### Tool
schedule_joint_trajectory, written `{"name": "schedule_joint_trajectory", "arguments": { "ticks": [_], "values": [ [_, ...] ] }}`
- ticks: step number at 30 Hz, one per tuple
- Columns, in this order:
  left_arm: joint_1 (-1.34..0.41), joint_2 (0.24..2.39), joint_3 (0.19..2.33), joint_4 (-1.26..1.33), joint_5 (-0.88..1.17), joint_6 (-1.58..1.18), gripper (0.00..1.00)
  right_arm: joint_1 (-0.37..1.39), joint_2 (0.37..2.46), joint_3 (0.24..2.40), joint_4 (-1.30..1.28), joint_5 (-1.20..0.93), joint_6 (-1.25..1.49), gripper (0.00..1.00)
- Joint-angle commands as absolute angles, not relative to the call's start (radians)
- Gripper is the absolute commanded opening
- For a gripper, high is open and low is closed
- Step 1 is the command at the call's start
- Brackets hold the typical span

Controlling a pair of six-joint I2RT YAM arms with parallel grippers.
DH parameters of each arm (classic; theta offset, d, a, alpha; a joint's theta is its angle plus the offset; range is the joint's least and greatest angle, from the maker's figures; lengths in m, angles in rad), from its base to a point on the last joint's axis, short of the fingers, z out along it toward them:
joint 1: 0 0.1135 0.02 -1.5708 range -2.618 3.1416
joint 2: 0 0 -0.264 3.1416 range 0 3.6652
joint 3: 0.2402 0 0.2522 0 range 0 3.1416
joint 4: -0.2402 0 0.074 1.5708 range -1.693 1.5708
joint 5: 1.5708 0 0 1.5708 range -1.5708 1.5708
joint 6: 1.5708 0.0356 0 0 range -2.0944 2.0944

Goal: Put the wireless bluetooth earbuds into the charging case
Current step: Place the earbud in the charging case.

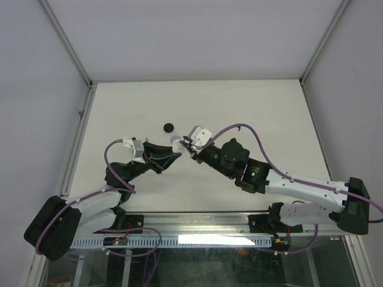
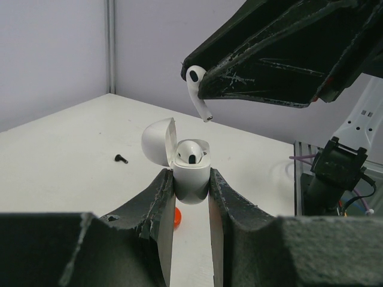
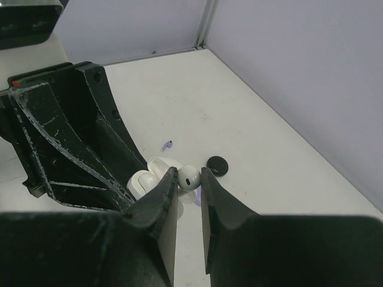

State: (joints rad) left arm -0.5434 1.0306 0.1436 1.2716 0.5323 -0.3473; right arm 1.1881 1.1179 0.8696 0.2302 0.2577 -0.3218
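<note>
Your left gripper point(image 1: 172, 156) is closed to a narrow gap on the charging case point(image 2: 191, 181). It pinches the white body from both sides and holds it upright. The lid point(image 2: 157, 140) stands open, tipped toward 10 o'clock in the left wrist view. One seated earbud point(image 2: 191, 150), white, sits in the case. On the table point(image 1: 251, 107), a black earbud point(image 2: 121, 158) lies at 9 o'clock of the case, well apart from it. A small orange-red item point(image 2: 176, 218) shows at 6 o'clock under the case, mostly hidden by a finger. Your right gripper point(image 1: 188, 143) is all but shut on a second earbud point(image 2: 195, 89), also white. It grips the head, with the stem pointing down, at 12 o'clock just above the open case and not touching it. In the right wrist view, a purple earbud point(image 3: 167, 144) lies at 11 o'clock of that gripper's tips. A black round case point(image 3: 218, 165) lies at 2 o'clock, and both rest on the table.
</note>
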Motion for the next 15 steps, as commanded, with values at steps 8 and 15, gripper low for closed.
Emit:
{"name": "schedule_joint_trajectory", "arguments": {
  "ticks": [8, 15],
  "values": [
    [-0.547, 1.021, 0.185, 1.329, 0.546, -0.447, 0.0, 1.208, 1.138, 0.877, 0.285, 0.233, -0.367, 0.18],
    [-0.547, 0.989, 0.182, 1.303, 0.54, -0.459, 0.0, 1.213, 1.14, 0.872, 0.279, 0.233, -0.367, 0.18]
  ]
}}
